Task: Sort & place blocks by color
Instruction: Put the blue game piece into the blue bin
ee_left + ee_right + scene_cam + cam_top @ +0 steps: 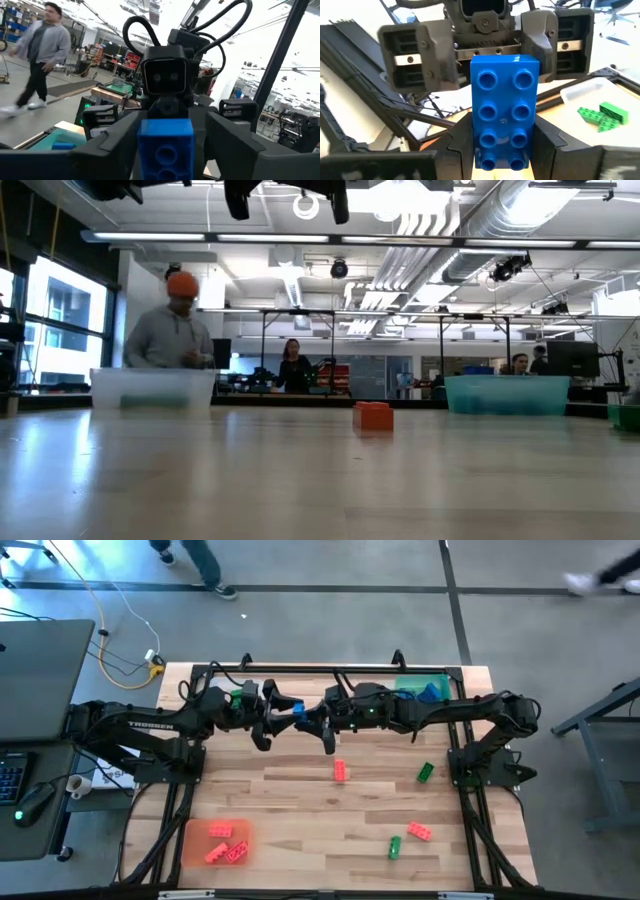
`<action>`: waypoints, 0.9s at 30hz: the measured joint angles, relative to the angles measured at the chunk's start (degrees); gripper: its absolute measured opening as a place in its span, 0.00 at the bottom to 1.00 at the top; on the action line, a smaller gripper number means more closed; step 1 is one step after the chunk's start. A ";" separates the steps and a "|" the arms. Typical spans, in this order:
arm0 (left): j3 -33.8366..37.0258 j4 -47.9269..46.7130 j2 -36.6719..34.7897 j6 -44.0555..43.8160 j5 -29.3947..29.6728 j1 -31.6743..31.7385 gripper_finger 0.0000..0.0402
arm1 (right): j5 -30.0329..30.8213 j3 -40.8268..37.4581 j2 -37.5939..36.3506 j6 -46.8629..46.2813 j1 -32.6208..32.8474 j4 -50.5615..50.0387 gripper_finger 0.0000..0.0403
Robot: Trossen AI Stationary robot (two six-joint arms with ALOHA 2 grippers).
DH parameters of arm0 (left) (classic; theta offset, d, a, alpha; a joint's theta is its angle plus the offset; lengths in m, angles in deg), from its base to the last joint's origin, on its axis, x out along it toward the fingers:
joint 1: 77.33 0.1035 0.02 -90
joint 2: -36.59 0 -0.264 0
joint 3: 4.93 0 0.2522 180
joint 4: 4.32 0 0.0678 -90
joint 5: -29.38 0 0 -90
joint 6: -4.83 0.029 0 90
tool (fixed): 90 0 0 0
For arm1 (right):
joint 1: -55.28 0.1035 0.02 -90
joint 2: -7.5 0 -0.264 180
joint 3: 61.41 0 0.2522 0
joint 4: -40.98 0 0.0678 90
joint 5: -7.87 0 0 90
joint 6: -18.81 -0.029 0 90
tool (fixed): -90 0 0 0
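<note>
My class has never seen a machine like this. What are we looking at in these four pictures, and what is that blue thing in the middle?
It is a robot with two dark arms, each ending in a two-finger gripper. One picture looks straight down, one looks level across the table, and two come from cameras on the wrists. The right gripper is closed on a blue block, and the left gripper meets it there, in the air above the wooden table. On the table lie loose red blocks and green blocks, plus an orange tray holding more red ones.
</note>
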 joint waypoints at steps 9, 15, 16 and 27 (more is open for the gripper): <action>0.00 -8.16 -0.24 -0.48 0.10 2.41 0.59 | 3.49 0.00 -0.17 0.05 -0.07 -7.81 0.29; 0.00 -12.43 -0.24 -0.53 -0.59 4.38 0.59 | 7.15 -0.02 -0.72 0.08 -1.38 -18.80 0.29; 0.00 -12.85 -0.24 0.01 -0.50 4.76 0.59 | 7.56 -0.02 -0.72 0.14 -1.94 -20.80 0.29; 0.00 -15.82 -0.22 4.76 -0.03 8.29 0.59 | 7.45 -0.04 -0.74 0.20 -10.73 -37.58 0.29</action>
